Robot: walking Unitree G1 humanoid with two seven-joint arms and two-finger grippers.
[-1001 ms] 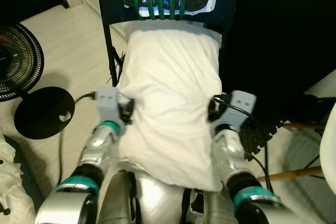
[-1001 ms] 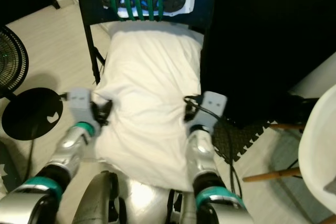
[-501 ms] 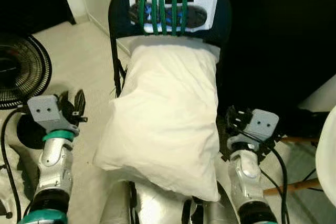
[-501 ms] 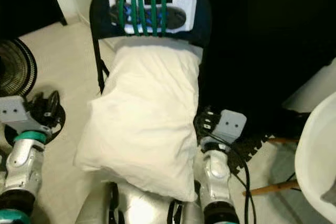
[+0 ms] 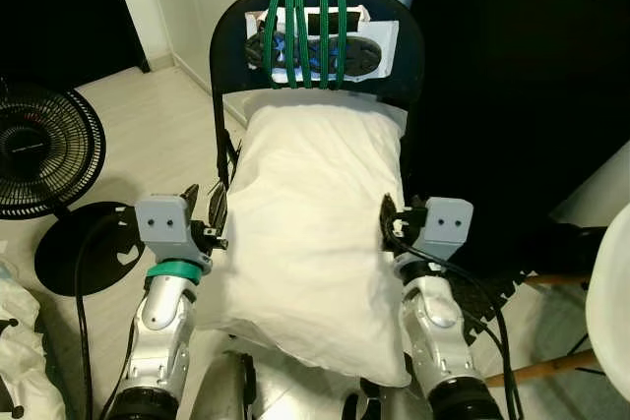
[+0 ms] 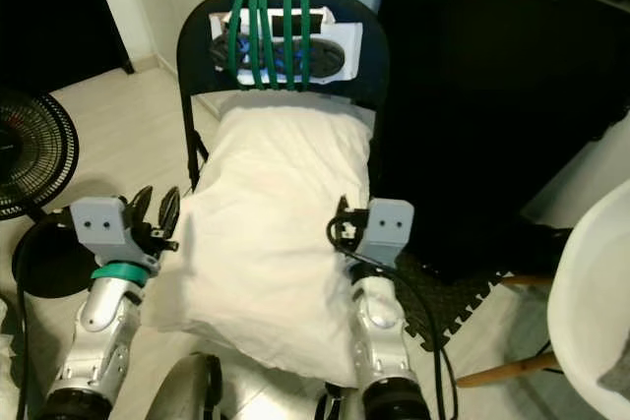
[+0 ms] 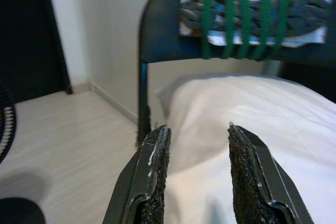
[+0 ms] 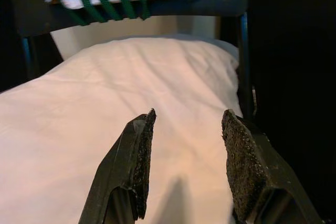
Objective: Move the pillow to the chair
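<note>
A white pillow (image 5: 315,233) lies lengthwise on the seat of a black folding chair (image 5: 228,56), its far end against the backrest and its near end hanging over the front edge. My left gripper (image 5: 202,209) stands open just beside the pillow's left edge, nothing between its fingers (image 7: 155,156). Over the pillow's right edge my right gripper (image 8: 186,129) is open too, its pads (image 8: 142,145) above the fabric. In the left wrist view the pillow (image 7: 252,129) spreads out past the fingers.
A dark shoe (image 5: 315,41) is strapped to the backrest with green cords. A floor fan (image 5: 39,150) and its round base (image 5: 84,243) stand to the left. A black cabinet (image 5: 512,86) is close on the right, with a white chair (image 5: 612,292) and its wooden legs (image 5: 536,371).
Both grippers let go of the pillow's sides and swung outward, then came back in beside it. The pillow stays on the seat. The camera has tilted up.
</note>
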